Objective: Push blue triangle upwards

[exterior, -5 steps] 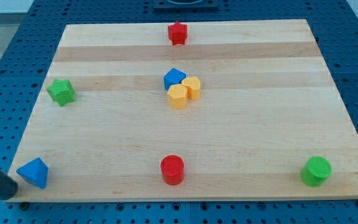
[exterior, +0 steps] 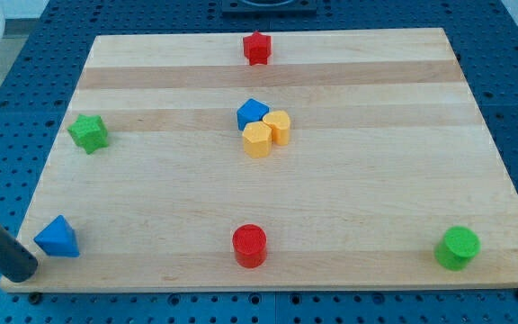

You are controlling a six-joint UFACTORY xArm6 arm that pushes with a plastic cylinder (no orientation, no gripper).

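Path up the view's left side from blue triangle (exterior: 58,238): bare board, then green star block (exterior: 88,132) sits above, slightly to the right. My tip (exterior: 27,269) is just left-below the triangle, nr the board's bottom-left corner. Centre blocked by a tight cluster: blue block (exterior: 252,112) + two yellow blocks (exterior: 258,139) (exterior: 278,126), touching. Red cylinder (exterior: 249,245) bottom-mid, green cylinder (exterior: 458,247) bottom-right, red star block (exterior: 256,47) top-mid, all well apart. Wide lanes between them, esp. the right half.

The blue triangle (exterior: 58,238) lies flat on the wooden board, close to its bottom-left corner, apex pointing up.
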